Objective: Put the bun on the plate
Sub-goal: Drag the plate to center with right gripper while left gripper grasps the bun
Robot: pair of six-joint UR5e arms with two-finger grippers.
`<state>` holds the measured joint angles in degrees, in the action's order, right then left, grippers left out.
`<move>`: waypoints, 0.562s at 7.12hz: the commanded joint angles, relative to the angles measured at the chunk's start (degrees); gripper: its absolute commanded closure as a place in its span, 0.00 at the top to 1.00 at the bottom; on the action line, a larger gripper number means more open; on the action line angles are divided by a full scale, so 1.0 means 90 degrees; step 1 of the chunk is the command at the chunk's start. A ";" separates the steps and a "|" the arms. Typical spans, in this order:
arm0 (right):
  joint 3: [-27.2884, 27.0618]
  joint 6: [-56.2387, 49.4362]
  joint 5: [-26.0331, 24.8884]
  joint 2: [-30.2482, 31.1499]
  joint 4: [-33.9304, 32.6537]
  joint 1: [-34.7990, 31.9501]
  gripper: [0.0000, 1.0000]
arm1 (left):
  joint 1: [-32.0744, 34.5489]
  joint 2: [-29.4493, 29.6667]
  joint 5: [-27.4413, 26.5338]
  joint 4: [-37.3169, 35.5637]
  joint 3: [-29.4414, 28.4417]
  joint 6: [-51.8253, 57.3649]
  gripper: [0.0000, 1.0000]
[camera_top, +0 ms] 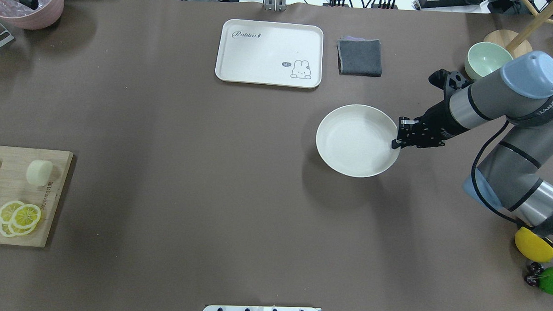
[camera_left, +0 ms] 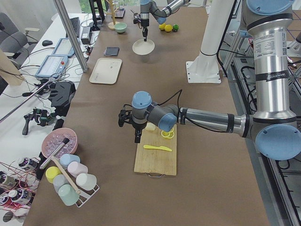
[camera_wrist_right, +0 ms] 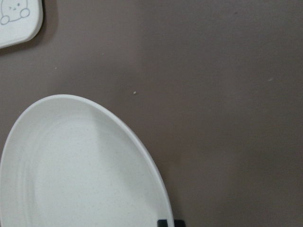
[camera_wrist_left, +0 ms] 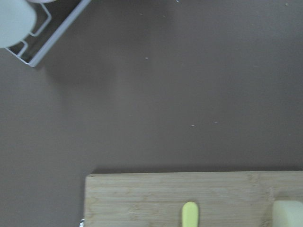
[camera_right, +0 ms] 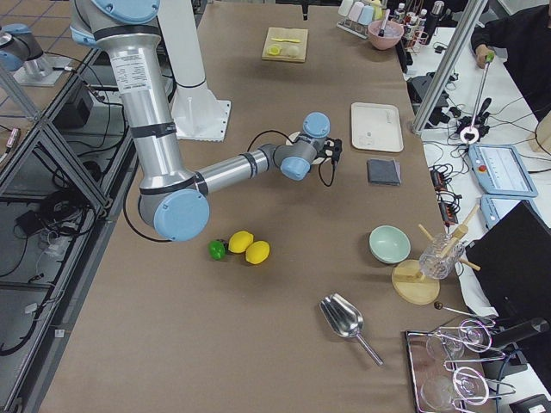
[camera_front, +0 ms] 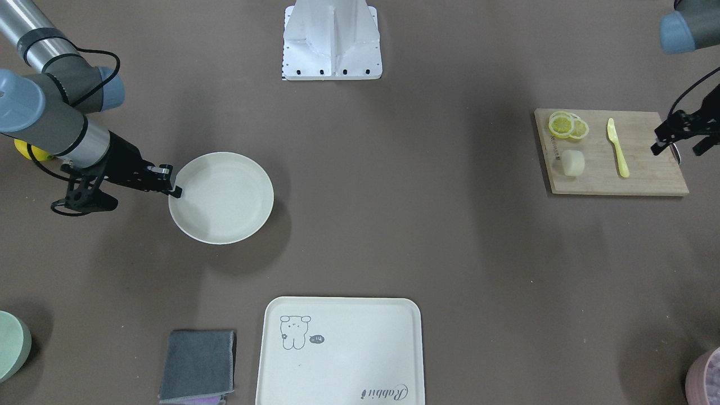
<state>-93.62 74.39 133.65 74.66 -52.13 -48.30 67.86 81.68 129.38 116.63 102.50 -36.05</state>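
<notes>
Two dark fingers of the left gripper (camera_front: 679, 147) look spread wide in the front view. They hold nothing and hover at the 3 o'clock edge of the wooden board (camera_front: 619, 183). From there the bun (camera_front: 573, 162) lies at about 9 o'clock, resting on the board near its far edge. The yellow knife (camera_front: 617, 147) lies between gripper and bun, its long axis running 12 to 6. Any reach toward the bun would probably have to cross above that knife. Lemon slices (camera_front: 568, 125) sit just beside the bun at its 12 o'clock. The bun is too stubby for me to tell which way its own axis runs.

The left arm is plainly the nearer one. The plate (camera_front: 222, 198) sits well apart from the bun, far across the table (camera_front: 394, 169) at 9 o'clock, and it is bare. The right gripper (camera_front: 173, 190) is at the plate's 9 o'clock rim, seemingly pinching it.

Several things are hard to read:
- The overhead view leaves out the left gripper altogether.
- The left wrist view shows no fingers, and the frame cuts off the bun in the 5 o'clock corner.
- In the left side view the near arm's wrist partly covers the bun.
- Only two dark tips of the right gripper show at the bottom of its wrist view, one on each side of the rim, so it seems to pinch the rim.
</notes>
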 commanded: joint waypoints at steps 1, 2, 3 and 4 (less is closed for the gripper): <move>-0.0028 0.0618 -0.0297 -0.0480 0.0001 0.0599 0.00 | -0.1177 0.0210 -0.0641 0.0653 -0.0100 -0.1341 0.97; -0.0018 0.0921 -0.0782 -0.0676 0.0001 0.1008 0.00 | -0.1433 0.0231 -0.0867 0.0683 -0.0100 -0.1452 0.97; -0.0009 0.0953 -0.1116 -0.0755 -0.0008 0.1321 0.00 | -0.1591 0.0241 -0.0879 0.0683 -0.0100 -0.1608 0.97; 0.0011 0.1176 -0.1351 -0.0843 -0.0009 0.1518 0.00 | -0.1834 0.0241 -0.1034 0.0683 -0.0119 -0.1696 0.96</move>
<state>-93.69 82.88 124.62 68.20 -52.18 -37.43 53.93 83.74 121.55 122.66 101.58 -49.94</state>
